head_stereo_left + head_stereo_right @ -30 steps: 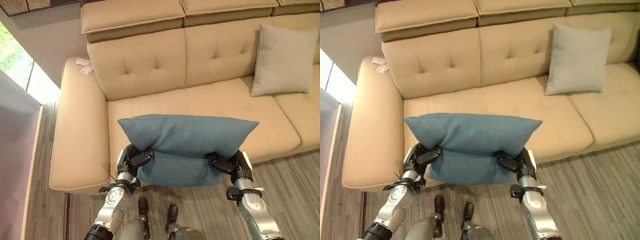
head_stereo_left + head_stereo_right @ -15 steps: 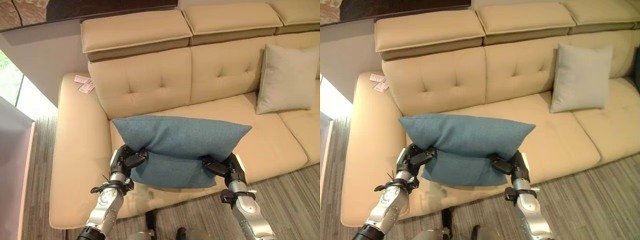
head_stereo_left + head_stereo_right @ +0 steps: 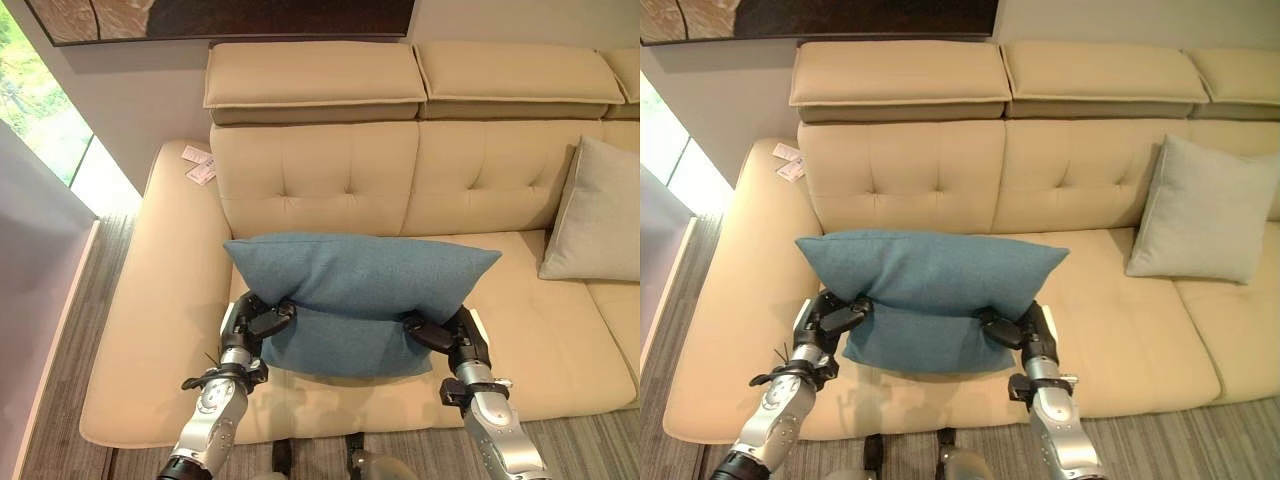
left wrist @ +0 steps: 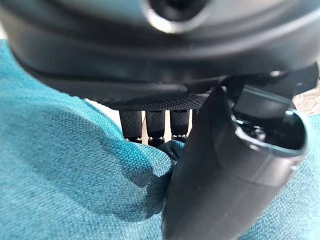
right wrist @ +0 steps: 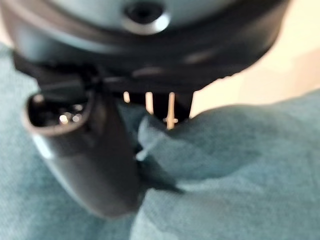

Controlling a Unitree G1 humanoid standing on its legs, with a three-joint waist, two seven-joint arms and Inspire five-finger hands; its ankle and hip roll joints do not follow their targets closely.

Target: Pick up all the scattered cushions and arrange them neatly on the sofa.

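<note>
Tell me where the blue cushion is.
The blue cushion hangs pinched between the left hand and right hand, in front of the sofa's leftmost seat.

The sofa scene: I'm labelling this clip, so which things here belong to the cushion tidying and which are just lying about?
Part of the job:
- blue cushion, pinched by the left hand and the right hand
- grey cushion, leaning against the backrest
- beige sofa

Just lying about:
- paper tags on the sofa's armrest
- framed picture on the wall
</note>
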